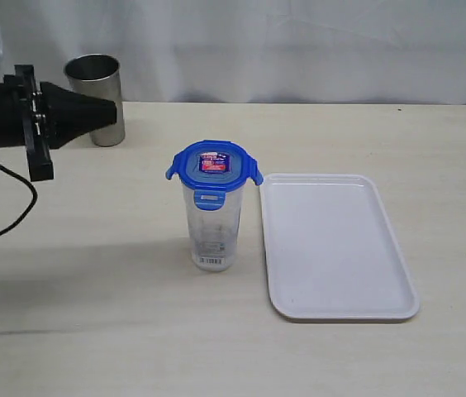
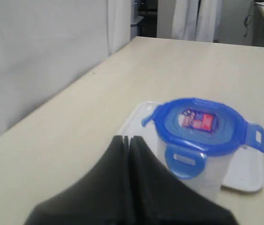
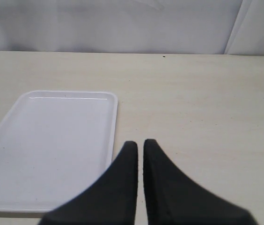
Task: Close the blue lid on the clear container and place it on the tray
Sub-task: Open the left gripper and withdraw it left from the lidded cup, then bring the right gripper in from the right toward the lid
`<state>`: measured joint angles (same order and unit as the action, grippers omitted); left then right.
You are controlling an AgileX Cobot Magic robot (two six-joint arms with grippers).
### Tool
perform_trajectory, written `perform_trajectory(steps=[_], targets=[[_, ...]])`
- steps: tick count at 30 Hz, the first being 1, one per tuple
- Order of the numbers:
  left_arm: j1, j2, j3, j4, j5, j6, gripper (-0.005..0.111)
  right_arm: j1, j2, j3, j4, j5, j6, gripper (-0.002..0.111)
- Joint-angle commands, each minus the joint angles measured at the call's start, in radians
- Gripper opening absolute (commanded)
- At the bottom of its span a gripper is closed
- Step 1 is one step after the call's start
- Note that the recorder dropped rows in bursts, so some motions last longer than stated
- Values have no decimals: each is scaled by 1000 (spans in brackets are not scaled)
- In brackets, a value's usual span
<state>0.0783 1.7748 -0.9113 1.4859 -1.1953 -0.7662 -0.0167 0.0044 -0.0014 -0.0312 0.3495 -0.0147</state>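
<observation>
The clear container point(image 1: 213, 231) stands upright on the table just left of the white tray point(image 1: 336, 248). On its mouth sits the blue lid point(image 1: 214, 165), with its side flaps sticking outward and its front flap hanging down. My left gripper point(image 1: 112, 112) is shut and empty, raised at the far left, well away from the container. Its wrist view looks past the shut fingertips point(image 2: 126, 138) to the lid point(image 2: 200, 124) and the tray point(image 2: 246, 176) beyond. My right gripper point(image 3: 140, 142) is shut on nothing, raised over the table beside the tray point(image 3: 52, 140); the exterior view does not show it.
A steel cup point(image 1: 97, 78) stands at the back left, right behind my left gripper. A black cable point(image 1: 6, 219) loops over the table's left edge. A white curtain backs the table.
</observation>
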Motion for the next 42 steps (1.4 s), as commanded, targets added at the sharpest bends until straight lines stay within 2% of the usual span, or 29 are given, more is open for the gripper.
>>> perform_trajectory(steps=[1, 8, 22, 26, 30, 33, 35, 38, 42], targets=[[-38, 62, -9, 48, -26, 15, 0, -4, -4, 1, 3, -4, 2, 5], [-125, 72, -9, 124, -26, 105, 0, -4, -4, 1, 3, -36, 2, 5], [-125, 77, -9, 39, -26, 119, 0, -4, -4, 1, 1, -673, 22, 5], [-125, 102, -9, 5, -26, 148, 0, -4, -4, 1, 9, -832, 320, 5], [-125, 134, -9, -27, -26, 171, 0, -4, 17, -40, -108, -808, 378, 5], [-125, 157, -9, -41, -26, 198, 0, -4, 138, -109, -131, -759, 429, 5], [-125, 170, -9, -53, -26, 199, 0, -4, 252, -147, -210, -755, 474, 5], [-125, 172, -9, -50, -26, 201, 0, -4, 437, -207, -417, -770, 638, 5], [-125, 172, -9, -50, -26, 201, 0, -4, 710, -293, -753, -879, 882, 5]])
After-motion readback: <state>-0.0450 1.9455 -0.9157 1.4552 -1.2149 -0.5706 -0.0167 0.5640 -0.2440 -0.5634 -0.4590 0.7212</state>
